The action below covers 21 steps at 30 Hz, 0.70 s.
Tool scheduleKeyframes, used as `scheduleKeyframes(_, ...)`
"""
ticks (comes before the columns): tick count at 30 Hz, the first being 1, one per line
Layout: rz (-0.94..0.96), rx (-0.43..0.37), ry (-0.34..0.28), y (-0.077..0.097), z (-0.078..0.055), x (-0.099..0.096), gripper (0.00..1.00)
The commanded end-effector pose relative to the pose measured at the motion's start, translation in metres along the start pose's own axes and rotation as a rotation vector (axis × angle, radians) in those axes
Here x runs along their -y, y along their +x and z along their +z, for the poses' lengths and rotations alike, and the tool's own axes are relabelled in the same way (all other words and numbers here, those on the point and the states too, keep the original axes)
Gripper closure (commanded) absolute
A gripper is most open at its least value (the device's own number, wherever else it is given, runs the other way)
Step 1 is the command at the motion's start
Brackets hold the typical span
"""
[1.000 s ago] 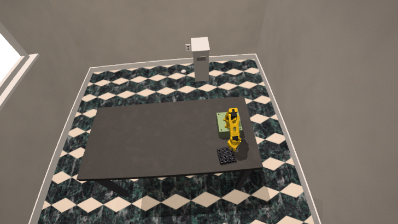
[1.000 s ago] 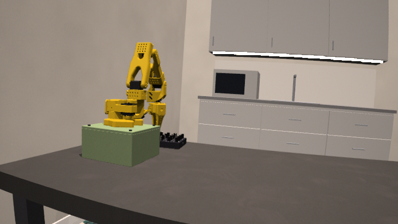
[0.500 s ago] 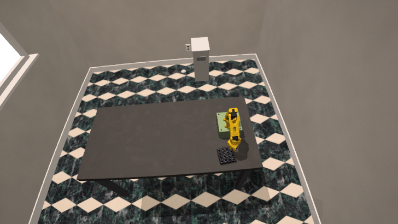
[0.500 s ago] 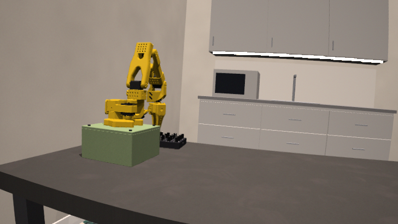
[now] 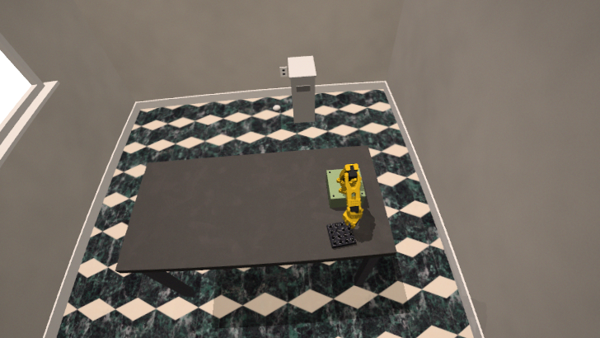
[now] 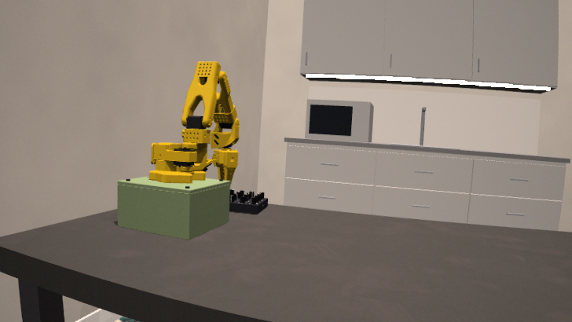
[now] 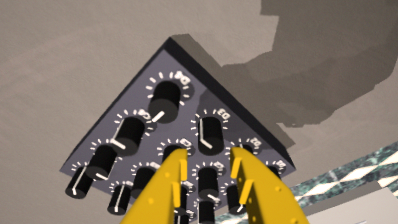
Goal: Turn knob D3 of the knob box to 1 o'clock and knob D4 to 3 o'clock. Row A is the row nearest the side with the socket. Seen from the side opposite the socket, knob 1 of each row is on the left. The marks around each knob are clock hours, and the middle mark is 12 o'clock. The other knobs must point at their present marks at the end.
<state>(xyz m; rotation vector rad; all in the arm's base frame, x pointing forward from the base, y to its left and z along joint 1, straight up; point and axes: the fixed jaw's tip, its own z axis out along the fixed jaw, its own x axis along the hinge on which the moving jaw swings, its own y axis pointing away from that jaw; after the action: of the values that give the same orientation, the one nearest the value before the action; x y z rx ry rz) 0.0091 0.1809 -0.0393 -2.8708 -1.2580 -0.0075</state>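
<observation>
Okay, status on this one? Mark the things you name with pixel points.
Tool (image 5: 351,227) (image 6: 225,179) (image 7: 209,152) slightly open, empty. Knob box (image 5: 340,234) (image 6: 250,206) (image 7: 192,102) on table, near tool. D3 (image 7: 210,134) and D4 (image 7: 165,100) unobstructed in wrist view.
</observation>
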Motion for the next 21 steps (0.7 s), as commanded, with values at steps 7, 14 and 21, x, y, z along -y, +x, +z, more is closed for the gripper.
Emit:
scheduleKeyframes(7,-0.008,0.005,-0.002,-0.002,0.011,0.001,0.90)
scheduleKeyframes(14,-0.008,0.005,-0.002,-0.002,0.019,0.000,0.90)
scheduleKeyframes(21,-0.008,0.005,-0.002,-0.002,0.020,0.000,0.90)
